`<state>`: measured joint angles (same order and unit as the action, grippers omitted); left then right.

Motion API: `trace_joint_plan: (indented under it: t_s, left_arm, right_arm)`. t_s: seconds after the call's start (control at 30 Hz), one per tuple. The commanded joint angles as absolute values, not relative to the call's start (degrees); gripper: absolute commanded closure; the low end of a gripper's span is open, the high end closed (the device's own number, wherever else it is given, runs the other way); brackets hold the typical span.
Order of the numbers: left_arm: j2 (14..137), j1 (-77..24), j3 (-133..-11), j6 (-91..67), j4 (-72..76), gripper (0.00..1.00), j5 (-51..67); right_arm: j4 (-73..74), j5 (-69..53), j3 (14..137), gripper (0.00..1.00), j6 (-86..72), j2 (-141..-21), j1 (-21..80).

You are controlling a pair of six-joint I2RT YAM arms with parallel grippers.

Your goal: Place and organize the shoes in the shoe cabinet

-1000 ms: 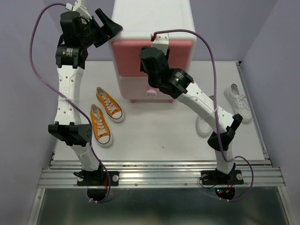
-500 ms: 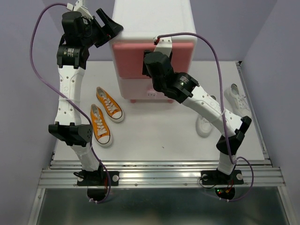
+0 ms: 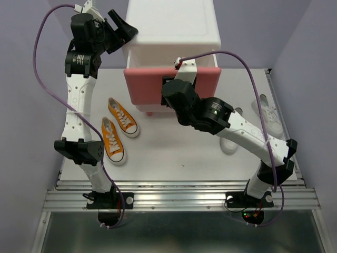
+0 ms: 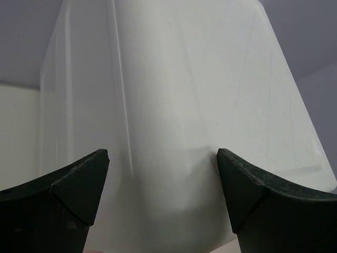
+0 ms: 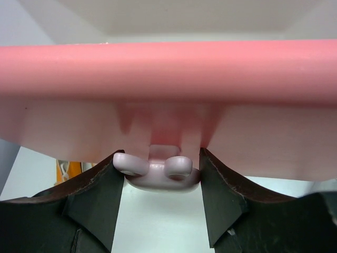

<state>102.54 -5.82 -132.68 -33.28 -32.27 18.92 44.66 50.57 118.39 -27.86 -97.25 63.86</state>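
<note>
The shoe cabinet (image 3: 174,26), a boxy white chest, fills the upper middle of the top view. Its deeper pink top drawer (image 3: 145,87) stands drawn out toward the arms. The left gripper (image 4: 162,153) is spread wide astride the cabinet's upper left corner. The orange pair (image 3: 123,117) with white laces lies on the table (image 3: 184,153) at centre left, and a white sneaker (image 3: 268,113) lies at far right. The right gripper (image 5: 160,161) is clenched on the drawer's pale bunny knob (image 5: 158,171).

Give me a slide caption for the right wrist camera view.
Right gripper clamped on the bunny knob of the deep pink drawer front, seen from above.
</note>
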Motion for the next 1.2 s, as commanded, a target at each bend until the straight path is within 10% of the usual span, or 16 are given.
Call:
trace_joint_plan:
  t_s: [0.0, 1.17]
  left_arm:
    - [104.76, -5.98, -128.85, -28.74, -42.89, 0.07, 12.39]
    - [100.81, -7.38, -119.97, -30.32, -38.76, 0.07, 2.81]
  right_arm:
    - [49.30, 48.69, 117.51, 0.99, -38.14, -93.69, 69.07]
    - [76.98, 42.63, 118.65, 0.99, -56.43, -88.86, 83.32]
